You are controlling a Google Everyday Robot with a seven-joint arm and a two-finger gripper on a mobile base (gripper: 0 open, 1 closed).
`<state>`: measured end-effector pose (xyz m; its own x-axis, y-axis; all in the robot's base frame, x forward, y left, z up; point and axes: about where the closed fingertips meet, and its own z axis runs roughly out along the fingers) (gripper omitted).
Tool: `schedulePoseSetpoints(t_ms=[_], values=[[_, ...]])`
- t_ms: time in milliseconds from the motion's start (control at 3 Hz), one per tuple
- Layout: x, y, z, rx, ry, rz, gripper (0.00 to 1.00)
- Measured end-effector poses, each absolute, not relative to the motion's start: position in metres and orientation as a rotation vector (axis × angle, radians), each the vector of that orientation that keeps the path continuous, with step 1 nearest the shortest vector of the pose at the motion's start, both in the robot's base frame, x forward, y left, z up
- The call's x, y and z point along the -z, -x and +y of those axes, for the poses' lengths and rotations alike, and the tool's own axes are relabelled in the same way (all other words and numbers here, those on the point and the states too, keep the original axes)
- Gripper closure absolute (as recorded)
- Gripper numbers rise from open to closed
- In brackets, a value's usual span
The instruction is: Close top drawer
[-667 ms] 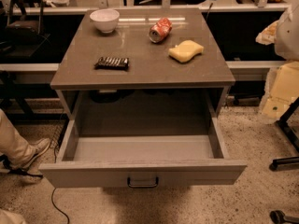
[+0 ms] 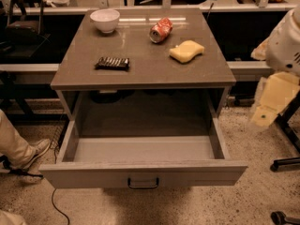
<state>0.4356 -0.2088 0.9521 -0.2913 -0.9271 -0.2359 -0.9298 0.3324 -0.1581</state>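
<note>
The top drawer [image 2: 140, 149] is pulled far out of the grey cabinet and is empty inside. Its flat grey front panel [image 2: 84, 176] faces me, with a small dark loop handle [image 2: 143, 183] at its middle. My gripper [image 2: 271, 102] shows as cream-coloured parts at the right edge, below the white arm housing [image 2: 286, 41]. It hangs to the right of the drawer, well above its right side wall, and touches nothing.
On the cabinet top [image 2: 140, 74] lie a white bowl [image 2: 105, 20], a crushed red can [image 2: 161, 30], a yellow sponge [image 2: 187, 50] and a dark snack bar [image 2: 112, 63]. A person's leg and shoe [image 2: 21, 151] are at left, chair bases [image 2: 286, 163] at right, and a cable [image 2: 58, 205] on the floor.
The arm at the right edge has shifted slightly downward. The drawer stands just as far open as before.
</note>
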Motion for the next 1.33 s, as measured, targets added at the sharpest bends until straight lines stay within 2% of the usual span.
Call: schedulePoseSetpoints(t_ms=[333,667,1333], values=[[-0.886,-0.418,-0.181,-0.293,1.42,2.511,0.0],[-0.841,-0.4,-0.164,-0.444,1.201,2.665,0.0],[-0.771,-0.358,-0.134,-0.591,0.922,2.936,0.0]])
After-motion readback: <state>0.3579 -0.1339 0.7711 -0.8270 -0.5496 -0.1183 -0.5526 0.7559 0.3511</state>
